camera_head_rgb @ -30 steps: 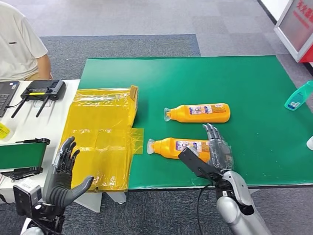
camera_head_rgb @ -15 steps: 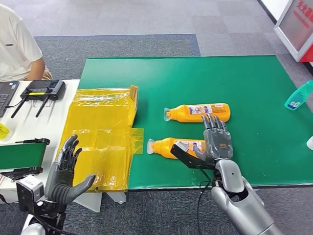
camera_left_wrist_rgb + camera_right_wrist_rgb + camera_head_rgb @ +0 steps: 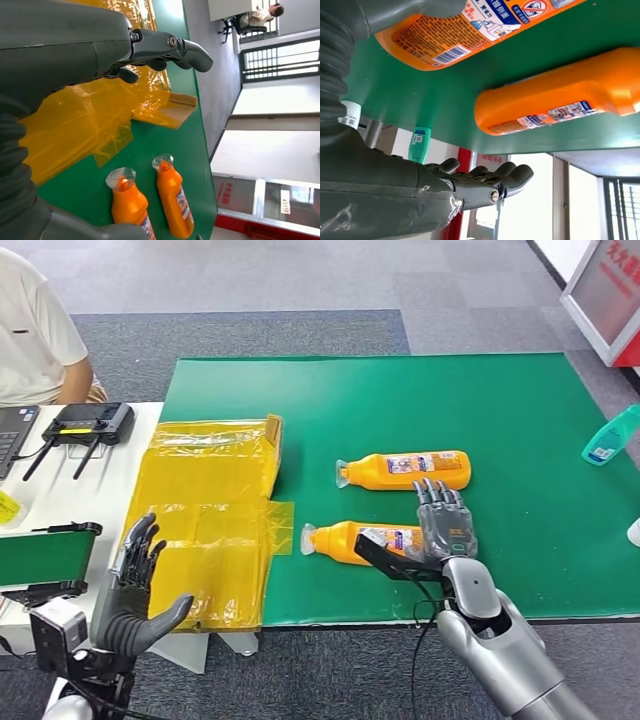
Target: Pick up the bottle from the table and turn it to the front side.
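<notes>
Two orange bottles lie on their sides on the green table point(image 3: 528, 420), caps pointing left. The near bottle point(image 3: 351, 539) point(image 3: 471, 27) point(image 3: 129, 205) has its base end under my right hand point(image 3: 446, 530). That hand's fingers point(image 3: 490, 181) are straight and apart, and the thumb point(image 3: 383, 558) stretches out along the bottle's near side, with nothing gripped. I cannot tell whether it touches the bottle. The far bottle point(image 3: 407, 470) point(image 3: 554, 100) point(image 3: 175, 200) lies just beyond the fingertips. My left hand point(image 3: 134, 590) point(image 3: 166, 47) hangs open at the lower left, holding nothing.
A yellow plastic bag point(image 3: 204, 510) point(image 3: 75, 125) covers the table's left part. A teal bottle point(image 3: 610, 436) point(image 3: 420, 145) and a white object point(image 3: 634, 532) sit at the right edge. A person point(image 3: 38, 330), a controller point(image 3: 87, 425) and a laptop point(image 3: 11, 435) are at the white side table.
My right hand has turned at the wrist and moved forward over the near bottle's base, thumb swinging alongside it. The left hand has barely shifted. Both bottles lie as before.
</notes>
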`<state>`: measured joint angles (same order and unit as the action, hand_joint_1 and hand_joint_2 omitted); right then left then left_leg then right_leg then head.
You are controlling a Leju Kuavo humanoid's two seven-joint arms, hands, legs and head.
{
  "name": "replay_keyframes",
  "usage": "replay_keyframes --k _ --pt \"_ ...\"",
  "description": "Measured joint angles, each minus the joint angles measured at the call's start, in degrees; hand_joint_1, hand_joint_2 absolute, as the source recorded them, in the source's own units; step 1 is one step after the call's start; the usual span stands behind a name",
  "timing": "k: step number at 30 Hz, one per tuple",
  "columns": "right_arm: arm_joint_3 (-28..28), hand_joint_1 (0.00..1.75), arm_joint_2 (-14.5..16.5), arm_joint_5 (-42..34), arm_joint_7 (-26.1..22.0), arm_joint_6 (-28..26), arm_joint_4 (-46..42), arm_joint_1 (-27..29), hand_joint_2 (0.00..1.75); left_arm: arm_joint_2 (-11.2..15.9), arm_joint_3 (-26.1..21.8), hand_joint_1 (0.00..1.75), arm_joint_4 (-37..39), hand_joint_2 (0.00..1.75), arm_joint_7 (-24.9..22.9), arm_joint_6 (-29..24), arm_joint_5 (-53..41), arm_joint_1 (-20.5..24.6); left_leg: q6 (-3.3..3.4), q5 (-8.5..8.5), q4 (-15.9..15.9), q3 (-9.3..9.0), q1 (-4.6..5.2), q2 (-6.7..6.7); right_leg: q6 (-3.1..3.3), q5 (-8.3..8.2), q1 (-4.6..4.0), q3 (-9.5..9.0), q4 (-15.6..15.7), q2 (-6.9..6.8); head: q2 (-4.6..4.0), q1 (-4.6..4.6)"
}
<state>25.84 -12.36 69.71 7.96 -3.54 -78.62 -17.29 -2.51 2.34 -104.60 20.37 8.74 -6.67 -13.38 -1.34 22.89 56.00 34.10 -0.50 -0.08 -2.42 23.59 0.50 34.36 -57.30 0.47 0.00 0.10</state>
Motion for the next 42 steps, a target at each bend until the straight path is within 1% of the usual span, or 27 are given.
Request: replay_keyframes --k 8,15,21,31,36,39,41,42 --pt "1.2 0.0 -1.4 -2.3 0.4 3.4 0.0 -1.6 1.75 -0.7 -1.2 0.0 0.2 1.75 0.3 0.2 0.0 -0.2 0.02 -0.05 0.0 0.0 0.01 0.0 -0.07 -0.08 0.01 -0.02 0.0 0.0 0.0 0.0" --pt "2.9 0.0 -3.2 -5.8 0.4 6.8 0.0 -3.8 1.75 -1.0 -2.2 0.0 0.4 1.75 0.4 0.5 0.1 -0.3 0.04 -0.11 0.0 0.0 0.01 0.0 -0.09 -0.12 0.01 -0.03 0.0 0.0 0.0 0.0" --pt "3.9 0.0 -4.4 -8.4 0.8 6.1 -0.8 -4.6 1.75 -1.4 -2.7 0.0 0.5 1.75 0.7 0.9 0.2 -0.6 0.05 -0.13 0.0 0.03 0.01 -0.01 -0.09 -0.13 0.01 -0.01 0.0 0.0 0.0 0.0" --pt "3.3 0.0 -4.5 -9.2 1.4 1.7 -6.2 -6.1 1.75 -2.3 -2.9 0.0 0.7 1.75 0.7 1.6 0.2 -0.7 0.04 -0.13 0.0 0.11 0.01 -0.01 -0.08 -0.13 0.01 0.08 0.0 0.0 0.0 -0.01" --pt "2.5 0.0 -4.5 -10.2 1.3 1.9 -8.8 -7.1 1.75 -2.6 -2.9 0.0 1.0 1.75 0.8 1.6 0.2 -0.9 0.04 -0.13 0.0 0.14 0.01 0.0 -0.08 -0.13 0.01 0.11 0.0 0.0 0.0 0.0" --pt "2.0 0.0 -4.8 -11.6 1.3 3.9 -9.8 -7.8 1.75 -2.6 -2.9 0.0 1.2 1.75 0.9 1.6 0.2 -1.1 0.04 -0.13 0.0 0.15 0.01 -0.01 -0.08 -0.13 0.02 0.12 0.0 0.0 0.0 0.0" --pt "2.0 0.0 -5.7 -15.4 1.1 8.1 -10.0 -8.4 1.75 -2.7 -3.0 0.0 1.3 1.75 1.3 1.6 0.4 -1.3 0.05 -0.13 0.0 0.15 0.01 -0.01 -0.08 -0.13 0.02 0.13 0.0 -0.01 0.0 -0.01" --pt "2.2 0.0 -6.6 -18.7 0.8 10.9 -10.0 -8.8 1.75 -2.7 -3.1 0.0 1.3 1.75 1.6 1.6 0.5 -1.4 0.05 -0.13 0.0 0.17 0.02 -0.01 -0.09 -0.14 0.02 0.13 0.0 -0.01 0.0 0.0"
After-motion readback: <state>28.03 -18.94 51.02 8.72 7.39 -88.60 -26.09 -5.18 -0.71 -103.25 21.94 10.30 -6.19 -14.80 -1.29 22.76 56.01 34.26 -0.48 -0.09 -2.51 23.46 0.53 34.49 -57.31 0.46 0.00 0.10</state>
